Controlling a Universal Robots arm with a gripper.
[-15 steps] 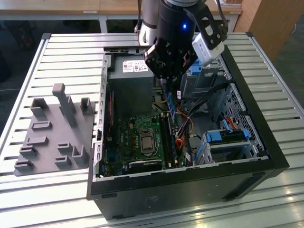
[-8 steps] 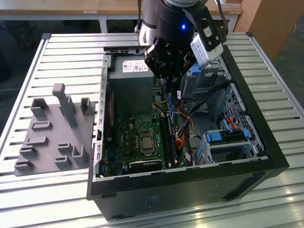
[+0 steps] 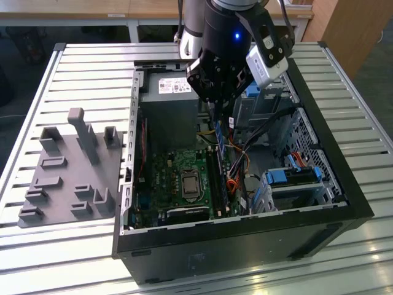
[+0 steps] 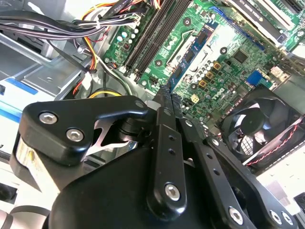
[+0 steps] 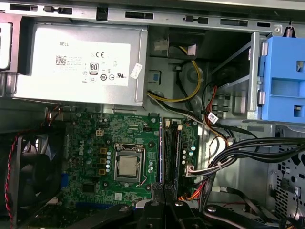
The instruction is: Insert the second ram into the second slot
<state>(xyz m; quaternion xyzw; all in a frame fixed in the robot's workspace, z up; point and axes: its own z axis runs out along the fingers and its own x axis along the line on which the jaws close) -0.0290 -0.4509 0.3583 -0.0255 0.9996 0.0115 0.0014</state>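
The second ram (image 3: 219, 136) is a thin blue stick hanging upright inside the open computer case (image 3: 344, 184), and my gripper (image 3: 216, 117) is shut on its upper end. It hovers above the long black memory slots (image 3: 214, 181) beside the processor socket (image 3: 189, 183), apart from them. In the second wrist view the closed fingers (image 4: 163, 124) pinch the ram (image 4: 188, 57), whose blue edge runs down toward the board next to the slots (image 4: 151, 36). In the first wrist view the ram (image 5: 162, 152) shows edge-on beside the slots (image 5: 174, 150), with my gripper (image 5: 164, 193) beneath.
Black and coloured cables (image 3: 258, 132) crowd the exterior view's right of the slots. Blue drive brackets (image 3: 295, 175) lie further right, and the power supply (image 3: 169, 92) is at the back. A case fan (image 4: 257, 129) sits beside the board. A grey fixture plate (image 3: 67, 172) lies outside the case.
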